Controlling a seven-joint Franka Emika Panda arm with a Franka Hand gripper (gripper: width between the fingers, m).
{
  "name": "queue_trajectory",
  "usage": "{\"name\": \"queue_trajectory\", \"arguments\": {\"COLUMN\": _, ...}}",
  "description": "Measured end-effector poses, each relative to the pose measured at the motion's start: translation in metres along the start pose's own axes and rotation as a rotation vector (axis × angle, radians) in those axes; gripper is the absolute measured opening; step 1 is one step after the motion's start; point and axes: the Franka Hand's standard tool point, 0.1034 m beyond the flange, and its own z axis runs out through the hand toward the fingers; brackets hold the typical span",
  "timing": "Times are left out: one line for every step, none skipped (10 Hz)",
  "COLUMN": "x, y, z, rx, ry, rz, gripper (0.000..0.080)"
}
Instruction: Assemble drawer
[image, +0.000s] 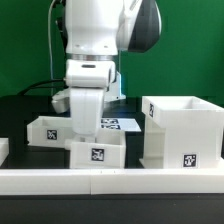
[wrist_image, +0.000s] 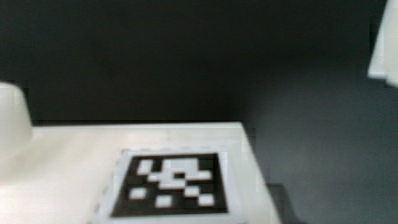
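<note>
In the exterior view the tall boxy housing (image: 185, 130) stands at the right, open on top, with a tag on its front. One shallow tray (image: 97, 151) sits in the front middle and a second tray (image: 45, 130) sits to its left; both show tags. My gripper (image: 88, 128) hangs straight down over the middle tray, its fingers just behind the tray's front wall. Its fingertips are hidden there, so I cannot tell how the jaws stand. The wrist view shows a white drawer part face with a tag (wrist_image: 175, 183) close below; no fingers show.
A long low white rail (image: 110, 181) runs along the front. The marker board (image: 122, 123) lies behind the trays. The table is black with a green backdrop. In the wrist view a white part edge (wrist_image: 9, 120) and a white corner (wrist_image: 386, 40) flank dark table.
</note>
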Motion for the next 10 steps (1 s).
{"name": "queue_trajectory", "arguments": {"x": 0.003, "y": 0.0, "z": 0.0, "rx": 0.0, "ry": 0.002, "rz": -0.004, "gripper": 0.0041}}
{"name": "queue_trajectory", "arguments": {"x": -0.004, "y": 0.0, "z": 0.001, "rx": 0.001, "ry": 0.003, "rz": -0.008, "gripper": 0.0041}}
{"name": "queue_trajectory", "arguments": {"x": -0.007, "y": -0.001, "z": 0.001, "rx": 0.003, "ry": 0.001, "rz": 0.009, "gripper": 0.0041}}
{"name": "queue_trajectory", "arguments": {"x": -0.007, "y": -0.002, "z": 0.003, "rx": 0.006, "ry": 0.001, "rz": 0.004, "gripper": 0.0041}}
{"name": "queue_trajectory", "arguments": {"x": -0.009, "y": -0.003, "z": 0.006, "rx": 0.014, "ry": 0.001, "rz": -0.001, "gripper": 0.0041}}
{"name": "queue_trajectory", "arguments": {"x": -0.004, "y": -0.002, "z": 0.006, "rx": 0.024, "ry": 0.001, "rz": -0.01, "gripper": 0.0041}}
{"name": "queue_trajectory", "arguments": {"x": 0.004, "y": 0.001, "z": 0.006, "rx": 0.031, "ry": -0.003, "rz": -0.035, "gripper": 0.0041}}
{"name": "queue_trajectory", "arguments": {"x": 0.011, "y": 0.005, "z": 0.006, "rx": 0.03, "ry": -0.008, "rz": -0.063, "gripper": 0.0041}}
{"name": "queue_trajectory", "arguments": {"x": 0.015, "y": 0.006, "z": 0.007, "rx": 0.031, "ry": -0.014, "rz": -0.087, "gripper": 0.0041}}
{"name": "queue_trajectory", "arguments": {"x": 0.014, "y": 0.005, "z": 0.008, "rx": 0.033, "ry": -0.014, "rz": -0.086, "gripper": 0.0041}}
